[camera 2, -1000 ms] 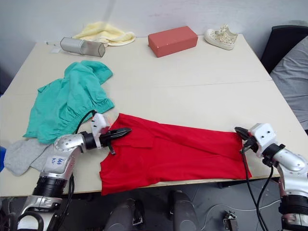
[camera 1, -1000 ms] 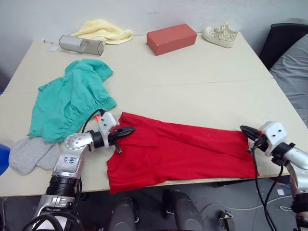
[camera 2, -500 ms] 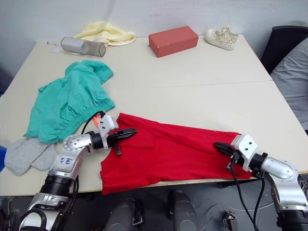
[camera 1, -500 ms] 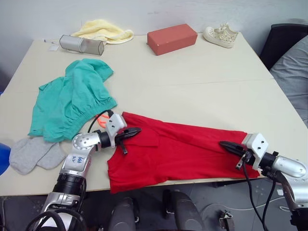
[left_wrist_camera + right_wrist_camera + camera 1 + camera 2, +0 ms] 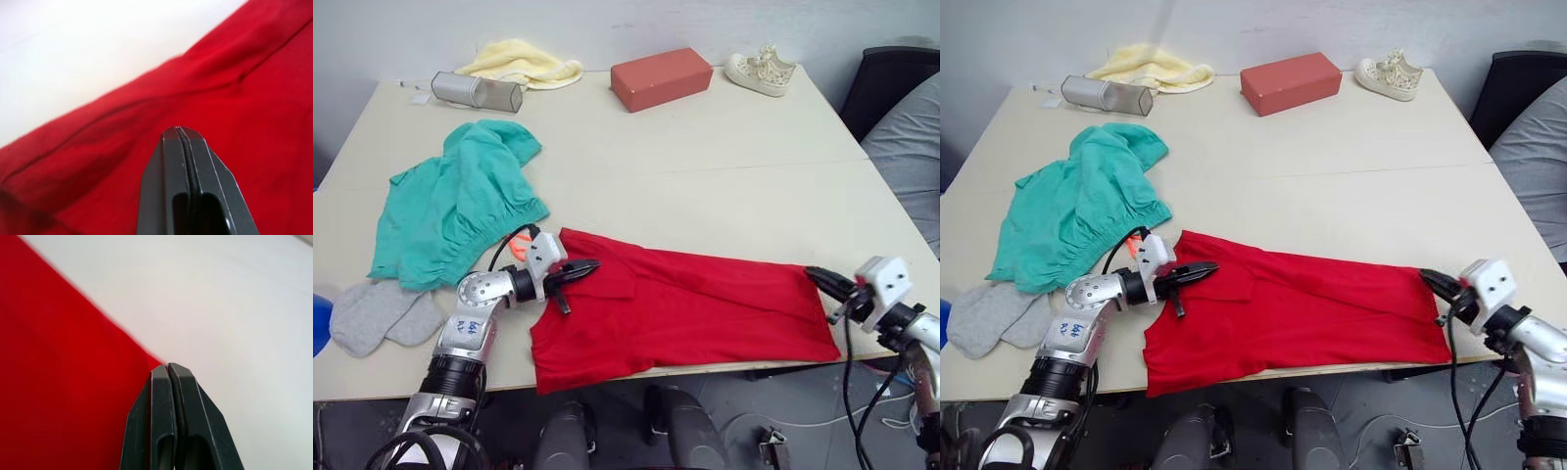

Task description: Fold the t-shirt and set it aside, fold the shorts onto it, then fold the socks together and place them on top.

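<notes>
- Left end effector (image 5: 587, 266): fingers pressed together, tips over the t-shirt (image 5: 695, 308) near its collar end.
- Right end effector (image 5: 815, 275): fingers closed, empty, at the t-shirt's 3 o'clock edge.
- T-shirt: lies flat along the tabletop's (image 5: 724, 166) near edge.
- Shorts (image 5: 455, 201): at 10 o'clock from the t-shirt.
- Socks (image 5: 377, 313): at 9 o'clock, by the shorts' near edge.

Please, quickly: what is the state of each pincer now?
Left pincer: closed, over the t-shirt.
Right pincer: closed, at its edge.
</notes>
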Tool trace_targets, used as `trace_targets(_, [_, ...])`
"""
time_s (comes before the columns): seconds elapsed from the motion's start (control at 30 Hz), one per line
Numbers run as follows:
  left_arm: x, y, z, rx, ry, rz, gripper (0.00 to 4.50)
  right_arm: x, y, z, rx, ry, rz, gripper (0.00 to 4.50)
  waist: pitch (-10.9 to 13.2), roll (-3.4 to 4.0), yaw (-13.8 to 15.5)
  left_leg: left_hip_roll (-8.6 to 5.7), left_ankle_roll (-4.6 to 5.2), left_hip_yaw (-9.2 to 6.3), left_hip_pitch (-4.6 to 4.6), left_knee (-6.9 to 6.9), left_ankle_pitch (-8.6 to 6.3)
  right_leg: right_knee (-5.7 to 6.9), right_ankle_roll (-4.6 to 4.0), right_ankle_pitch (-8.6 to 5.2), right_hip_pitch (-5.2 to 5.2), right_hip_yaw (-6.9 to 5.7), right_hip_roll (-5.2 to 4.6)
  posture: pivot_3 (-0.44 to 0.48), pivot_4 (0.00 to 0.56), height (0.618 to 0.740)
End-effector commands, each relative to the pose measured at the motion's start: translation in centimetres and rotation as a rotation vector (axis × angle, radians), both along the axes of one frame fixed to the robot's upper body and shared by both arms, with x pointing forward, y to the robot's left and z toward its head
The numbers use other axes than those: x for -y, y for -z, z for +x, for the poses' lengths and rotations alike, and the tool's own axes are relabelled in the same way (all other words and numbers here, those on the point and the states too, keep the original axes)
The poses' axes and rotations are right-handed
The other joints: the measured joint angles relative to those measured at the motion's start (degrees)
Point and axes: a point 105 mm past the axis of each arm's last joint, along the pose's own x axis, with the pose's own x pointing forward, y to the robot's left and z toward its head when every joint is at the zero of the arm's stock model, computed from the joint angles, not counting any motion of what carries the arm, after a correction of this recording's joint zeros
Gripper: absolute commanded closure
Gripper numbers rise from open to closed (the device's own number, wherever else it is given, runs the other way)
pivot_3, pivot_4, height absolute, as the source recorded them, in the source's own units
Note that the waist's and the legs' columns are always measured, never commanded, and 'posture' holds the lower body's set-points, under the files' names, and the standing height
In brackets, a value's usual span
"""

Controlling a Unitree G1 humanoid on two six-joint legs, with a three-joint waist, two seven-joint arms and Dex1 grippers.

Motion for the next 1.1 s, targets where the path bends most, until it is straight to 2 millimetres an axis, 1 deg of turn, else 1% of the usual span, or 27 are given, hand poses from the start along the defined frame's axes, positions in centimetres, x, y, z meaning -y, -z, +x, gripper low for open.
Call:
trace_targets(0.03, [-1.2,-4.2,-1.8,0.057,0.092,-0.076,3.9,0.3,-2.5,-1.0,-0.105,-0.053,0.012,3.89,0.0,0.0,0.1,0.0,-0.01,-0.03,0.0,0.0,0.01,0.0,0.0,0.0,-0.01,-0.01,0.0,0.0,0.15,0.74])
trace_targets(0.1, [-1.9,-4.9,-3.1,0.055,0.146,-0.03,3.27,0.5,-2.9,-1.3,-0.166,-0.063,-0.061,3.21,0.0,0.03,0.0,-0.01,-0.02,-0.03,-0.02,-0.03,0.0,0.01,-0.01,0.0,-0.03,0.0,-0.01,0.0,0.15,0.74])
trace_targets(0.13, [-2.1,-5.0,-3.4,0.056,0.156,-0.012,2.94,0.6,-3.1,-1.2,-0.181,-0.055,-0.076,2.86,0.0,0.04,0.0,-0.01,-0.02,-0.01,0.01,-0.08,0.0,-0.01,-0.02,-0.01,-0.03,0.01,0.0,0.0,0.15,0.74])
trace_targets(0.17, [-2.6,-5.0,-4.0,0.05,0.176,0.009,2.61,0.8,-3.2,-1.1,-0.232,-0.054,-0.112,2.51,0.0,0.04,0.0,-0.01,-0.03,-0.01,0.04,-0.12,-0.01,-0.08,-0.02,-0.01,-0.01,-0.01,0.01,0.0,0.15,0.74])
trace_targets(0.27, [-3.4,-4.7,-5.2,0.023,0.221,0.08,1.63,1.2,-2.8,-1.1,-0.372,-0.051,-0.178,1.44,0.0,0.04,0.0,-0.05,-0.06,0.04,0.02,-0.22,-0.03,-0.27,-0.04,-0.01,-0.01,0.0,-0.01,0.0,0.15,0.74])
trace_targets(0.3, [-3.7,-4.3,-5.5,0.012,0.229,0.106,1.31,1.2,-2.9,-0.5,-0.379,-0.04,-0.195,1.09,0.0,0.04,0.0,-0.06,-0.2,0.05,0.01,-0.24,-0.11,-0.31,-0.04,-0.01,-0.03,0.0,-0.03,0.0,0.15,0.74])
trace_targets(0.4, [-3.6,-3.7,-6.4,0.008,0.265,0.108,0.35,1.3,-2.6,1.2,-0.41,0.01,-0.207,0.04,0.0,0.04,-0.2,-0.05,-0.28,0.11,0.0,-0.31,-0.16,-0.39,-0.04,-0.01,-0.08,0.01,0.0,0.0,0.15,0.74])
trace_targets(0.43, [-3.3,-3.6,-6.6,0.005,0.273,0.091,0.03,1.1,-2.3,1.7,-0.426,0.012,-0.215,0.0,0.0,0.04,-0.1,-0.06,-0.28,0.13,-0.01,-0.36,-0.16,-0.4,-0.04,-0.01,-0.11,0.01,-0.02,0.0,0.15,0.74])
trace_targets(0.53, [-2.5,-3.8,-6.9,-0.037,0.281,0.013,0.03,0.4,-2.1,2.9,-0.486,0.038,-0.158,0.0,0.0,0.04,0.0,-0.05,-0.23,0.1,-0.02,-0.48,-0.05,-0.39,-0.09,-0.03,-0.16,-0.03,0.01,0.0,0.15,0.74])
trace_targets(0.57, [-2.3,-3.9,-7.1,-0.044,0.289,-0.004,0.03,0.3,-1.9,3.0,-0.514,0.034,-0.157,0.0,0.0,0.04,0.1,-0.04,-0.31,0.09,-0.03,-0.49,0.08,-0.35,-0.09,-0.02,-0.18,-0.02,0.01,0.0,0.15,0.74])
trace_targets(0.67, [-1.9,-4.1,-7.5,-0.042,0.305,-0.026,0.03,0.8,-1.3,3.0,-0.572,0.039,-0.23,0.0,0.0,0.05,0.2,-0.05,-0.51,0.01,-0.08,-0.56,0.12,-0.35,-0.08,-0.03,-0.21,-0.07,0.03,0.0,0.15,0.74])
trace_targets(0.8, [-1.8,-4.3,-7.7,-0.017,0.305,-0.039,0.03,1.4,-0.8,3.1,-0.635,0.055,-0.24,0.0,0.0,0.04,0.1,-0.05,-0.54,0.09,-0.08,-0.56,0.04,-0.4,-0.06,-0.06,-0.21,-0.09,0.04,0.0,0.15,0.74])
trace_targets(0.9, [-1.7,-4.5,-7.8,0.005,0.295,-0.052,0.0,1.6,0.0,2.9,-0.697,0.037,-0.255,0.59,0.0,0.04,0.0,-0.05,-0.51,0.11,-0.07,-0.49,0.02,-0.38,-0.05,-0.06,-0.2,-0.08,0.03,0.0,0.15,0.74])
trace_targets(0.97, [-1.4,-4.5,-7.7,0.011,0.291,-0.058,0.0,1.4,0.1,2.9,-0.708,0.012,-0.255,1.24,0.0,0.04,0.1,-0.05,-0.5,0.1,-0.06,-0.48,0.02,-0.38,-0.05,-0.06,-0.19,-0.08,0.04,0.0,0.15,0.74])
trace_targets(1.03, [-1.3,-4.5,-7.6,0.012,0.286,-0.064,0.0,0.7,-0.2,3.5,-0.685,-0.015,-0.278,1.98,0.0,0.04,0.1,-0.06,-0.51,0.06,-0.04,-0.48,0.04,-0.36,-0.06,-0.06,-0.17,-0.08,0.07,0.0,0.15,0.74])
trace_targets(1.1, [-1.2,-4.5,-7.5,0.017,0.278,-0.069,0.0,0.4,-0.3,3.6,-0.687,-0.039,-0.298,2.66,0.0,0.04,0.1,-0.05,-0.52,0.06,-0.04,-0.48,0.06,-0.35,-0.06,-0.06,-0.17,-0.07,0.07,0.0,0.15,0.74])
